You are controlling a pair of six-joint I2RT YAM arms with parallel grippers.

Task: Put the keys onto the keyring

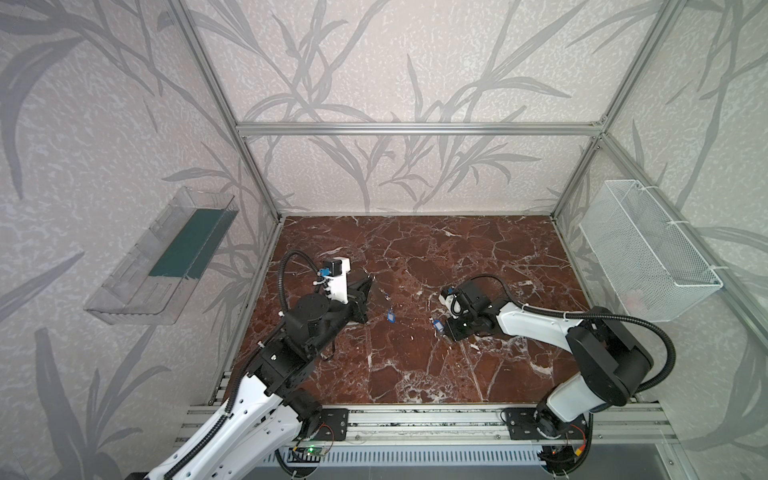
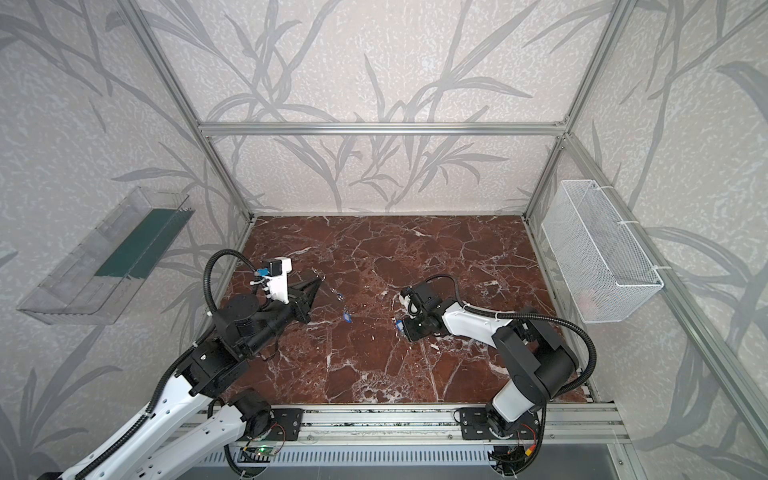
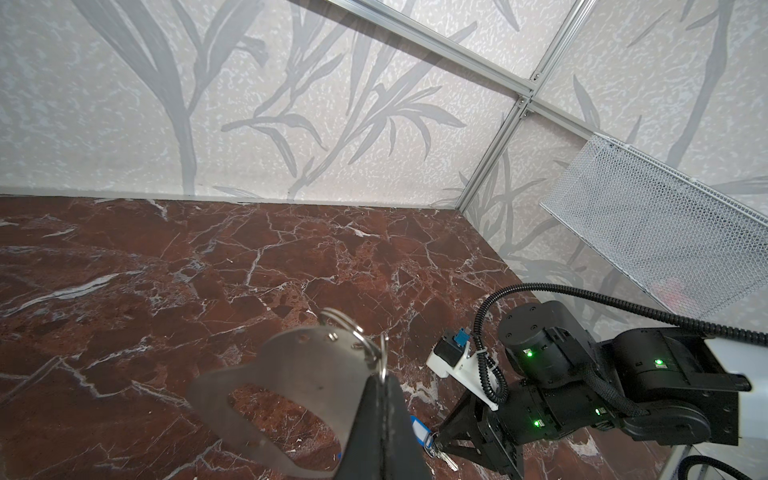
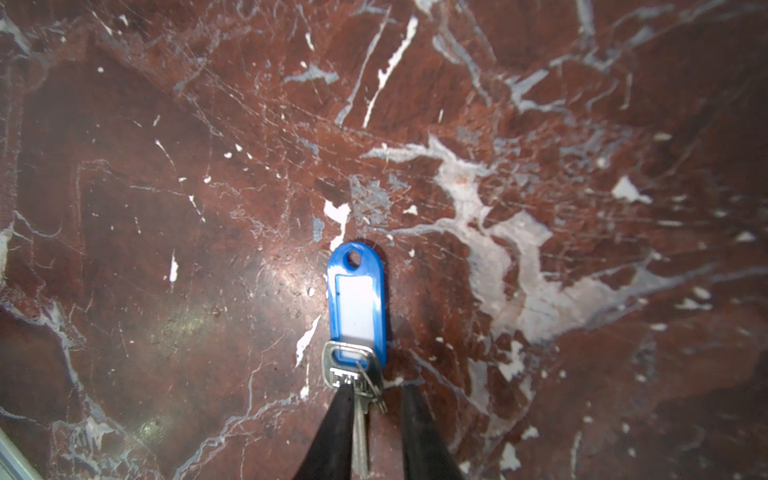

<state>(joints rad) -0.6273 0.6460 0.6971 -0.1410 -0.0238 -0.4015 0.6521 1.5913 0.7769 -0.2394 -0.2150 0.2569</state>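
Keyring (image 3: 299, 365) clamped in left hand (image 3: 380, 399); clear tray (image 1: 124, 309) holds green strip (image 1: 189, 245).

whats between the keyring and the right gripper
A blue tag, seen in both top views between the keyring and right gripper; whether it hangs or rests on the table is unclear.

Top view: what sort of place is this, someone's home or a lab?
Probably a robot test cell, not a home: an aluminium frame carries wallpapered panels around a marble-patterned tabletop, and two robot arms are bolted to a slotted rail at its front edge.
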